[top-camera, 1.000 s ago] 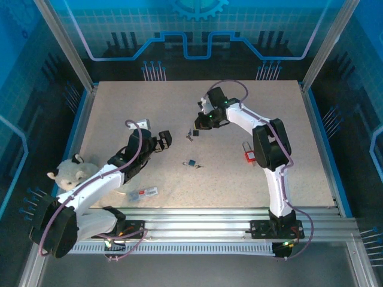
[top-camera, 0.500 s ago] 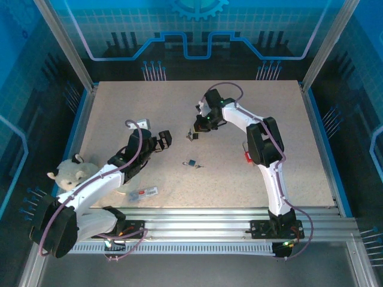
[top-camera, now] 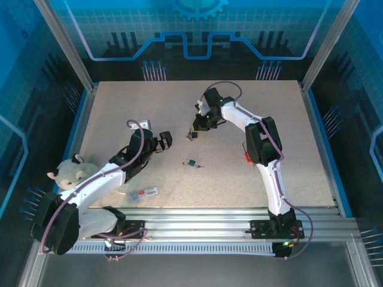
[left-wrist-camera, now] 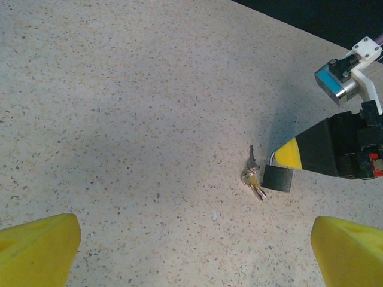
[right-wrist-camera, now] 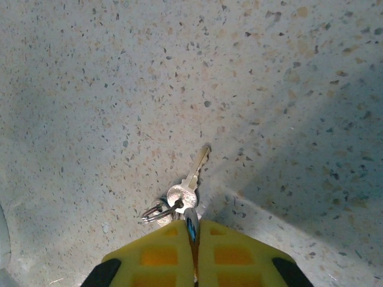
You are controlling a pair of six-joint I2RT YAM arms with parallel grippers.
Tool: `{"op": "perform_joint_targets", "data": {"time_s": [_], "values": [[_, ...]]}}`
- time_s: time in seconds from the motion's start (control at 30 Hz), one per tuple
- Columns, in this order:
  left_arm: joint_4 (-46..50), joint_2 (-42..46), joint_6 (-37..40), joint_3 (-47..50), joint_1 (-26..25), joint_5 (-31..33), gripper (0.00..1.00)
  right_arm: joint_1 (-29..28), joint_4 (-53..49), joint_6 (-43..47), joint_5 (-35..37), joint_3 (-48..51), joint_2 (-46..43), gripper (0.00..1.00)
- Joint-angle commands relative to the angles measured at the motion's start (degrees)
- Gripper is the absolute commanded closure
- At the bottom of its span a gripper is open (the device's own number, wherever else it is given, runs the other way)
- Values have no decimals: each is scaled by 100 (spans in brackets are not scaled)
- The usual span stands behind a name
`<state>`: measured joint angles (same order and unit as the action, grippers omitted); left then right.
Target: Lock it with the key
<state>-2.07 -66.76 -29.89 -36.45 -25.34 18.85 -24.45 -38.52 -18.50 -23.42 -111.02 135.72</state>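
Observation:
A black padlock (left-wrist-camera: pixel 278 178) sits on the speckled table (left-wrist-camera: pixel 119 107), and its key bunch (left-wrist-camera: pixel 253 176) lies just to its left. My right gripper (right-wrist-camera: pixel 192 230) is shut on the lock's steel shackle (right-wrist-camera: pixel 191 224); its yellow fingertip (left-wrist-camera: pixel 294 153) meets the shackle from the right. The silver key (right-wrist-camera: pixel 195 173) and its ring (right-wrist-camera: pixel 157 211) lie flat just ahead of the tips. In the top view the padlock (top-camera: pixel 192 135) is at mid-table under the right gripper (top-camera: pixel 199 124). My left gripper (top-camera: pixel 164 140) hangs open to the left of it, with its yellow fingers (left-wrist-camera: pixel 39 251) far apart and nothing between them.
A small blue padlock with a key (top-camera: pixel 192 162) lies nearer the front. A red padlock (top-camera: pixel 247 156) lies beside the right arm. A plush toy (top-camera: pixel 69 173) and a clear packet (top-camera: pixel 142 192) lie at the front left. Metal frame posts stand along the table's sides.
The right arm's elbow has swung left and its gripper has edged down toward the black padlock. The left arm has barely shifted.

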Motion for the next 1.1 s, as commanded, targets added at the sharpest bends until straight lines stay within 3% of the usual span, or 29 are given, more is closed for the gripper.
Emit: {"op": "perform_joint_targets", "data": {"time_s": [0.0,0.7,1.07], "values": [[-110,-82,98,-38,-32,38,1,85,-252,136,-10,-140,222,92],[-92,-127,120,-58,-27,30,1,139,-504,311,264,-495,407,76],[-114,-117,142,-56,-41,-4,1,76,-763,605,513,-776,90,51]]}}
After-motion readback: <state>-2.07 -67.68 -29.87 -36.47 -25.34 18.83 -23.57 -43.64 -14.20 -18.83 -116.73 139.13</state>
